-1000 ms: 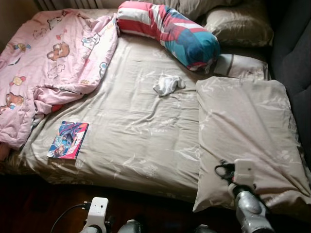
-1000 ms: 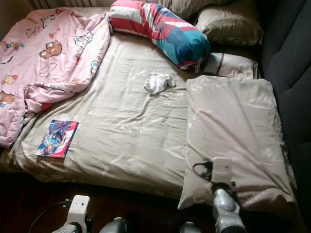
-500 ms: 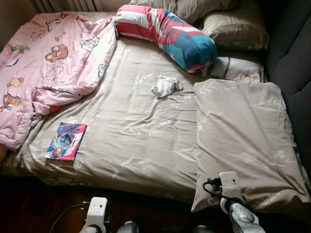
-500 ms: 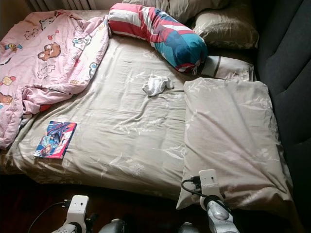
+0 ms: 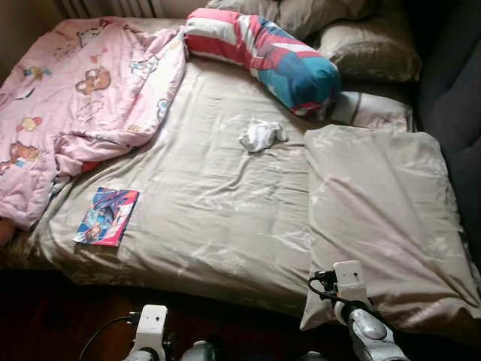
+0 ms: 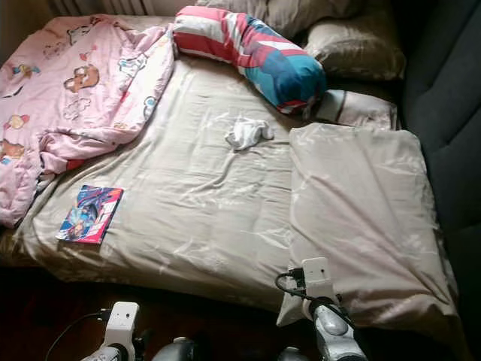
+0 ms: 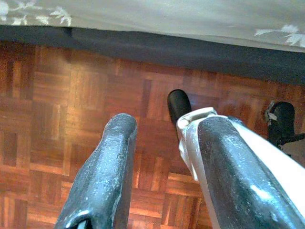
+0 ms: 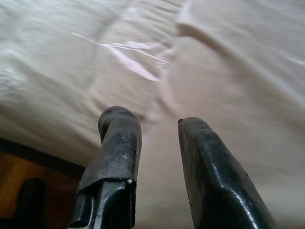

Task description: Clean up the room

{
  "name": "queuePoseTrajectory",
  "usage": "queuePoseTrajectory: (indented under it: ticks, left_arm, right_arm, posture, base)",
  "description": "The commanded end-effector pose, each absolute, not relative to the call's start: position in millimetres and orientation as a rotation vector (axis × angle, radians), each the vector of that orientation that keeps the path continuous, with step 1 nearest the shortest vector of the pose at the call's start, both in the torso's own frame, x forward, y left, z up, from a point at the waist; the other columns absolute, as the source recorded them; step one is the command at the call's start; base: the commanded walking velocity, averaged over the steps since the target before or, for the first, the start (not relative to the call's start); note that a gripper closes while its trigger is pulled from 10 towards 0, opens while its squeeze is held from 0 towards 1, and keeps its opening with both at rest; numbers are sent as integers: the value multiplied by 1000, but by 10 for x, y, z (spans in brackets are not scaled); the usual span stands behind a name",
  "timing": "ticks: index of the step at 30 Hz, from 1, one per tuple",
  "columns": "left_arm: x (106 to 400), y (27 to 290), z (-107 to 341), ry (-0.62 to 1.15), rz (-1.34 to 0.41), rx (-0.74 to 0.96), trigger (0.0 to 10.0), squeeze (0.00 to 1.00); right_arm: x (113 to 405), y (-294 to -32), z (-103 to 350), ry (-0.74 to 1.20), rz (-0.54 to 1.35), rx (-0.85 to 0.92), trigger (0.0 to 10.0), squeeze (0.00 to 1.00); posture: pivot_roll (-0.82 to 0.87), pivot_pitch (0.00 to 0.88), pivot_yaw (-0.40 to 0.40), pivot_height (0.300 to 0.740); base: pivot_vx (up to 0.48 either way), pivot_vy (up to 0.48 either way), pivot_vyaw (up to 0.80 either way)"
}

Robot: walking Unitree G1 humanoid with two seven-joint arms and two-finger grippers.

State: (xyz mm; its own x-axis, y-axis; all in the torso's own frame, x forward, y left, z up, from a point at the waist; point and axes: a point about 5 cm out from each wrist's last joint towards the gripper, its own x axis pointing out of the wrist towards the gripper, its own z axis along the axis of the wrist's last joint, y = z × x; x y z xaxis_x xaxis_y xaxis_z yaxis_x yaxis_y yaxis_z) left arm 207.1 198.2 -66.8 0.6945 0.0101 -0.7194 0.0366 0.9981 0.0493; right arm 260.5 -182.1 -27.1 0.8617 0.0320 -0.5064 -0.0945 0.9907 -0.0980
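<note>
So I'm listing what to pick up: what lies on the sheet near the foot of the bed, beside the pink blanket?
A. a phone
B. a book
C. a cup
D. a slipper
B: a colourful book lies flat on the sheet, just below the pink blanket.

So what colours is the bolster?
Red, white and blue-teal stripes on the bolster, clearest in the left eye view.

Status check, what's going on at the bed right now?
Right gripper open over near corner of beige pillow. Left gripper open, idle above floor. Book and white cloth on bed. Nothing blocking.
</note>
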Motion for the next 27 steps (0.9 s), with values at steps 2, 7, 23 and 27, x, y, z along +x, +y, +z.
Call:
queuePoseTrajectory:
  ticks: [2,7,23,27]
  left_arm:
    - [1929,2029,-748,865,6,55,10000,0]
    - [1926,2026,-750,867,6,54,10000,0]
    - [1924,2026,-752,868,10,51,10000,0]
    - [1925,2029,-751,868,12,51,10000,0]
  right_arm:
    - [2539,-1758,-340,566,83,-109,10000,0]
    - [2540,-1756,-341,567,84,-108,10000,0]
    - [2570,-1708,-326,563,79,-86,10000,0]
    - [2581,-1709,-318,560,75,-84,10000,0]
  posture:
    - [-18,224,54,740]
    - [-19,224,52,740]
    - [-13,220,51,740]
    - [-12,219,51,740]
  base:
    - [0,375,0]
    - [0,375,0]
    - [0,374,0]
    - [0,378,0]
